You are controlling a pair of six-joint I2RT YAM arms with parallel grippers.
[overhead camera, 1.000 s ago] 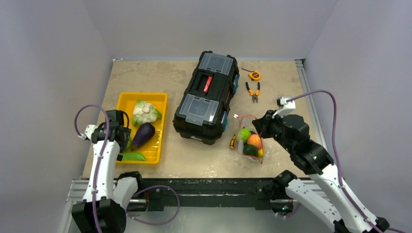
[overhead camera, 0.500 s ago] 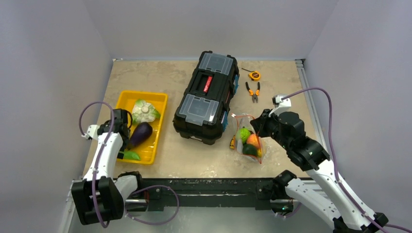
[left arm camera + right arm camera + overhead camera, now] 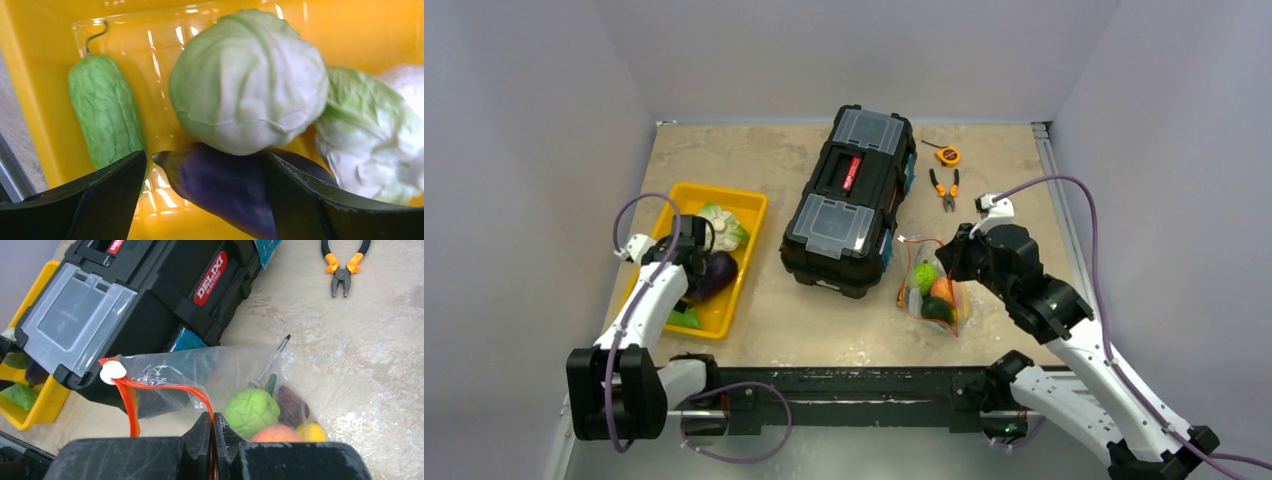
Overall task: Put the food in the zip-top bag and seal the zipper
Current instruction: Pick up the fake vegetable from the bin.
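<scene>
My left gripper (image 3: pixel 202 167) swung in from near edge of yellow plastic tray (image 3: pixel 746 203), jaws now spread astride purple toy eggplant (image 3: pixel 225 187), 9 o'clock. Grab likely next. My right gripper (image 3: pixel 212 429) clenched on red-orange zipper strip (image 3: pixel 150 384), holding clear zip-top bag (image 3: pixel 210 365) open, 4 o'clock.

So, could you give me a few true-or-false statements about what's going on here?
The right gripper is shut on the zipper of the zip-top bag. True.
The eggplant is inside the bag. False: it lies in the yellow tray, straddled by the open left gripper.
A green food piece sits in the bag. True.
The pliers lie in the tray. False: they are on the table.
</scene>
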